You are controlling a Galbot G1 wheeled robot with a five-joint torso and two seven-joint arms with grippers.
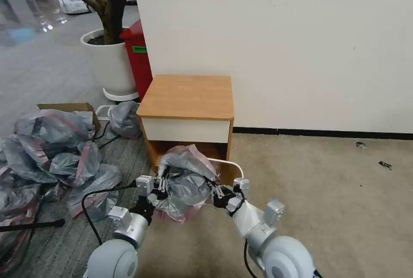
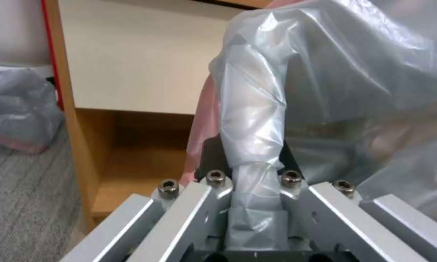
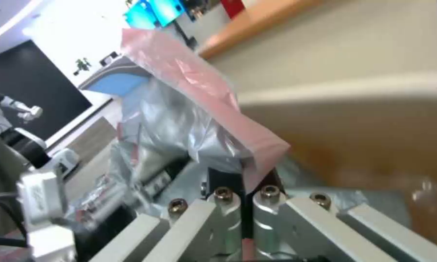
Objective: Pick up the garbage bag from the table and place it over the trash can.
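**Both grippers holding the bag over the bin**

The left gripper is pinching a twisted fold of the garbage bag; in the left wrist view its fingers are sitting nearly together with only the bunched grey plastic between them. The right gripper is clenching the bag's pink rim; in the right wrist view its fingers are pressing together on the thin film. The two grippers are facing each other, left at about 9 o'clock of the bag and right at about 3 o'clock, with the bag bulging up between them.

The bag is hanging directly in front of the table, at its 6 o'clock, covering most of the trash can. Only a curved stretch of the can's pale rim is peeking out at the bag's 2 o'clock; its body is lying hidden behind the plastic. Whether the bag's edge is sitting around the can's rim is hard to make out. A heap of similar bags is lying on the floor near the table, at about 8 o'clock of it.
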